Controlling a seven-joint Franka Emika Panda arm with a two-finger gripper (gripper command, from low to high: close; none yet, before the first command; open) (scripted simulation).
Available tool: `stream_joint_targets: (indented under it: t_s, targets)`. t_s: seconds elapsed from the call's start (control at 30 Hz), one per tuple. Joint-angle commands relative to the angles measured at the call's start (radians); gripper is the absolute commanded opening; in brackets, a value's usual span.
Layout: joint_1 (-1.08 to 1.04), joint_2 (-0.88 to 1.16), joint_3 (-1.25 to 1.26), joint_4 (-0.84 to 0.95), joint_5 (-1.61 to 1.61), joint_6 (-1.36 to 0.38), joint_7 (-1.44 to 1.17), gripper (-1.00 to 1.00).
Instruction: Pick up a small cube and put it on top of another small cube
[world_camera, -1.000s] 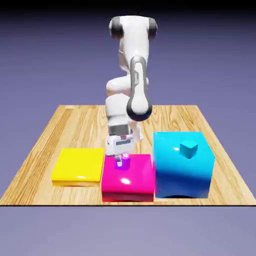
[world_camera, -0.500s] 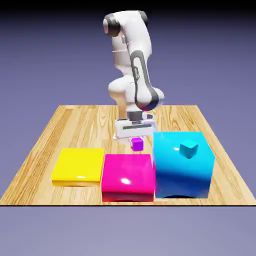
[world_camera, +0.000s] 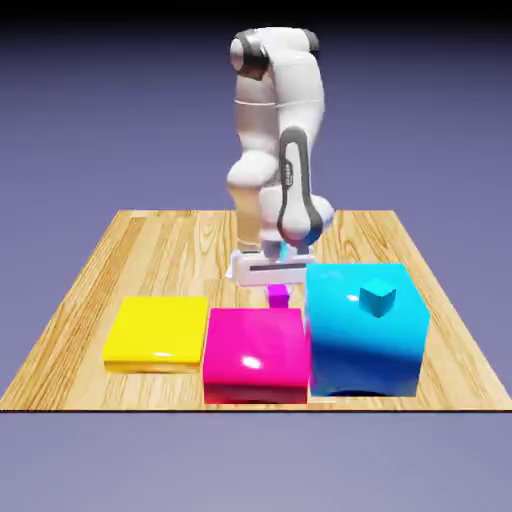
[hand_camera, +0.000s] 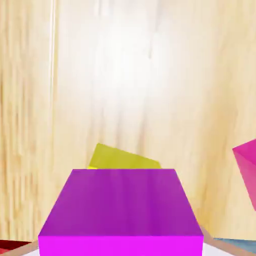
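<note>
Exterior view: pincer (world_camera: 278, 284) clenched on purple cube (world_camera: 278, 296), behind the magenta block (world_camera: 256, 355), left of the cyan block (world_camera: 366, 330); teal cube (world_camera: 377, 297) on top of cyan block; yellow block (world_camera: 157, 333) on counter (world_camera: 175, 255), far left

Hand view: purple cube large at bottom edge, yellow-olive object (hand_camera: 124, 157) partly hidden beyond it, pink object (hand_camera: 248, 167) at right edge

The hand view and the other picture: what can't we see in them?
- Gripper's finger tips: in the hand view, the small purple cube hides most of them.
- Yellow thing in the hand view: its lower part is behind the purple cube, so its whole shape can't be told.
- Pink thing: cut off by the hand view's right edge.
- Bottom of the teal cube: too small in the exterior view to tell how it sits.
</note>
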Motion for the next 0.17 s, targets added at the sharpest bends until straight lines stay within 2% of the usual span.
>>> stream_joint_targets:
  t_s: [0.0,0.07,0.1,0.13]
  targets:
    - [0.036,0.026,-0.034,0.002,-0.001,-0.024,0.008,-1.00]
    - [0.075,0.054,-0.071,0.004,-0.003,-0.048,0.017,-1.00]
    - [0.075,0.054,-0.071,0.004,-0.003,-0.048,0.017,1.00]
    - [0.075,0.054,-0.071,0.004,-0.003,-0.048,0.017,1.00]
